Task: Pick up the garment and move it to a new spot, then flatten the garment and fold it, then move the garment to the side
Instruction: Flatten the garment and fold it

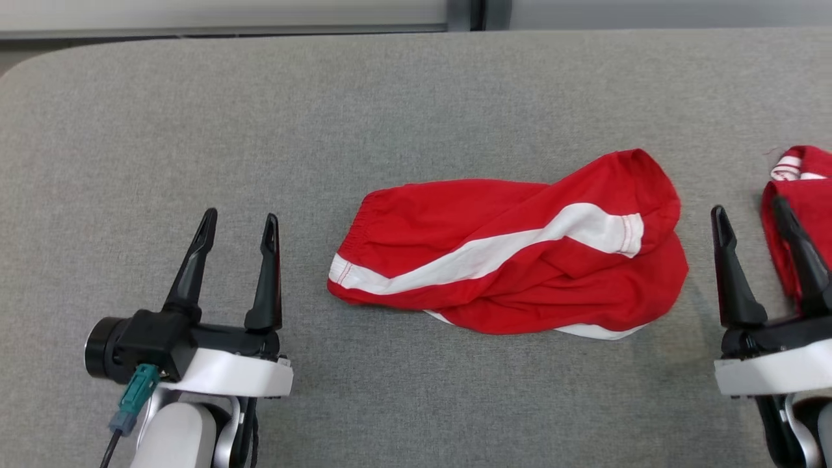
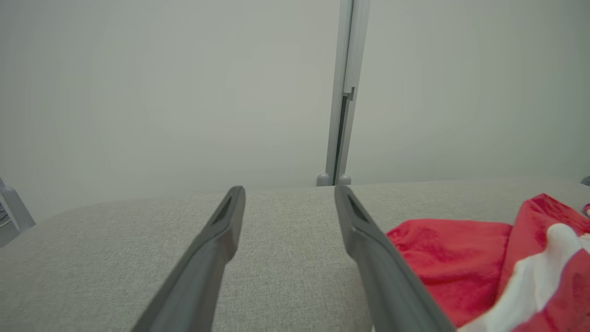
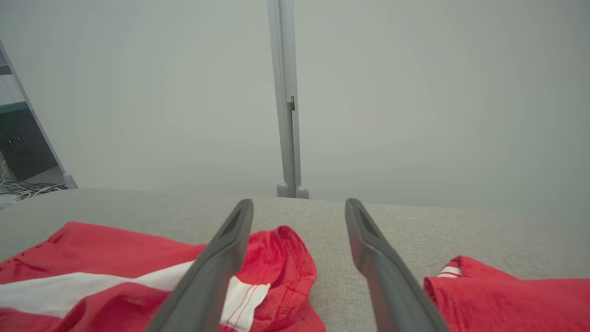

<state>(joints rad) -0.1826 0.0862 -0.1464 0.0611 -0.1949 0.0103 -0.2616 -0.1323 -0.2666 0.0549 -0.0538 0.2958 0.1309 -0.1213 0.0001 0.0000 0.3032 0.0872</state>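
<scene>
1. A gray bench (image 1: 195, 117) with a soft cloth top sits in front of the robot.
2. The red shorts (image 1: 507, 253) lie on the bench, a little to the right of the middle. They have a white stripe. They are bunched up, not flat.
3. A second red cloth (image 1: 803, 188) with a bit of white lies at the far right side of the bench. Bare bench shows between it and the shorts.
4. The left fingers (image 1: 193, 263) are at the lower left. They are spread apart with nothing between them. They are off to the left of the shorts and do not touch them.
5. In the left wrist view, the left fingers (image 2: 216, 244) point across the bench toward a pale wall (image 2: 138, 92). The shorts (image 2: 451, 258) lie low on the right.
6. The right fingers (image 1: 728, 266) are at the lower right. They are spread apart too and hold nothing. One finger is over the bare bench between the two red things. The other shows in front of the second red cloth.
7. In the right wrist view, the right fingers (image 3: 219, 258) have bare bench between them. The shorts (image 3: 115, 258) lie on the left, partly behind one finger. The second red cloth (image 3: 507, 295) lies low on the right, just beside the other finger. I cannot tell if they touch.
</scene>
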